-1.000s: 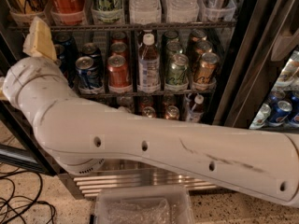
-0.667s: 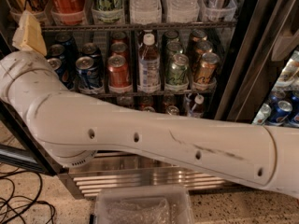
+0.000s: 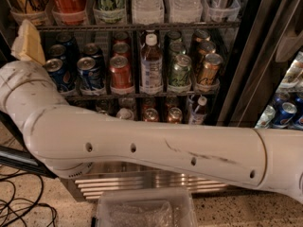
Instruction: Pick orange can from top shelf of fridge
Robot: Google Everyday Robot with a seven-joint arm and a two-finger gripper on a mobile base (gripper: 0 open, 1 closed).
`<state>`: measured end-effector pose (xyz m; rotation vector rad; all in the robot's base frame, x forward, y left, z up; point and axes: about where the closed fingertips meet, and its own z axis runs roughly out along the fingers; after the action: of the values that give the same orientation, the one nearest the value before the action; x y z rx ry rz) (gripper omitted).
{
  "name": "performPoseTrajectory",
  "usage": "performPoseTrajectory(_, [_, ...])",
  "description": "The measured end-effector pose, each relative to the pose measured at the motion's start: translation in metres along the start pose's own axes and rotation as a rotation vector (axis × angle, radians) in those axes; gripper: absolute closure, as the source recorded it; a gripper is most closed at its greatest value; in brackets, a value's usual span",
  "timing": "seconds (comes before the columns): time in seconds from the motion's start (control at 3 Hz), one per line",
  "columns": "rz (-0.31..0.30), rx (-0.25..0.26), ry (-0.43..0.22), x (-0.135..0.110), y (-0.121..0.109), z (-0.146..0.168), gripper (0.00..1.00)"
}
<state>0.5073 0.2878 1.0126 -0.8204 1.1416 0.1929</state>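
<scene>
The gripper (image 3: 27, 42), a pale cream wedge at the end of the thick white jointed arm (image 3: 142, 150), hangs high at the left edge of the cooler's interior, just above the nearest blue cans (image 3: 59, 72). Whether it is wide or narrow I cannot tell from this angle, though it appears to carry nothing.

The short orange-red soda can with a silver top (image 3: 121, 72) stands upright on the thin dark wire middle shelf (image 3: 161, 96). It is between a blue can on one side and a clear labelled bottle (image 3: 151, 63) on the other, with blue cans separating it from the gripper.

The stainless-steel glass-door fridge (image 3: 156, 182) looks open to reach. I judge the task barely begun: lining up on the can, closing on it and drawing it out all remain.
</scene>
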Motion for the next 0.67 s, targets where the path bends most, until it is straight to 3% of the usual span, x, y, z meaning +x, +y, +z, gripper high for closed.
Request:
performPoseTrajectory(0.33, [0.069,0.106,0.013,0.022,-0.011,0.024,0.18])
performPoseTrajectory(0.67, [0.085,0.215,0.012,0.024,-0.018,0.052,0.31])
